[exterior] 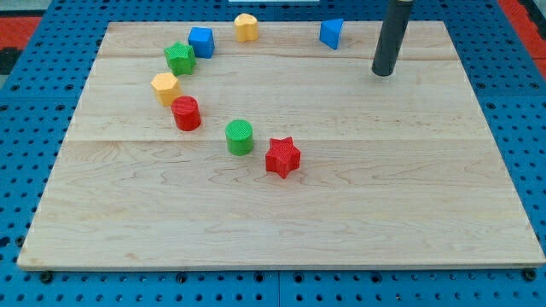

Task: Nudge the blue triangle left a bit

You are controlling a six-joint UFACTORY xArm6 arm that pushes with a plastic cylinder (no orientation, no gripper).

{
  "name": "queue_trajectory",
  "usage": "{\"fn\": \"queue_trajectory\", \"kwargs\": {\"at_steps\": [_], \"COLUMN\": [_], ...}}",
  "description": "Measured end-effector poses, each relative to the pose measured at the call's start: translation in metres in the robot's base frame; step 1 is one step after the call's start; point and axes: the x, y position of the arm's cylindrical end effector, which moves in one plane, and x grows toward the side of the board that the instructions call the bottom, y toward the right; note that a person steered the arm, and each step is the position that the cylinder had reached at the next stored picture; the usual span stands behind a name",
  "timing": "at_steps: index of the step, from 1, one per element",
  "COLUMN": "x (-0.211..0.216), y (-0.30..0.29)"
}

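Observation:
The blue triangle (332, 33) sits near the view's top edge of the wooden board (384, 196), right of centre. My tip (382, 73) is the lower end of the dark rod. It stands to the right of the blue triangle and a little below it, apart from it by about a block's width.
A yellow block (246, 27) and a blue cube (201, 41) lie at the top left. A green star (179, 58), a yellow hexagon (165, 87), a red cylinder (186, 113), a green cylinder (240, 136) and a red star (282, 157) curve down towards the centre.

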Motion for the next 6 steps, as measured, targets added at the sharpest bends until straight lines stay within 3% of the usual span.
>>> {"fn": "queue_trajectory", "kwargs": {"at_steps": [4, 5, 6], "x": [-0.046, -0.076, -0.104], "y": [-0.006, -0.016, 0.024]}}
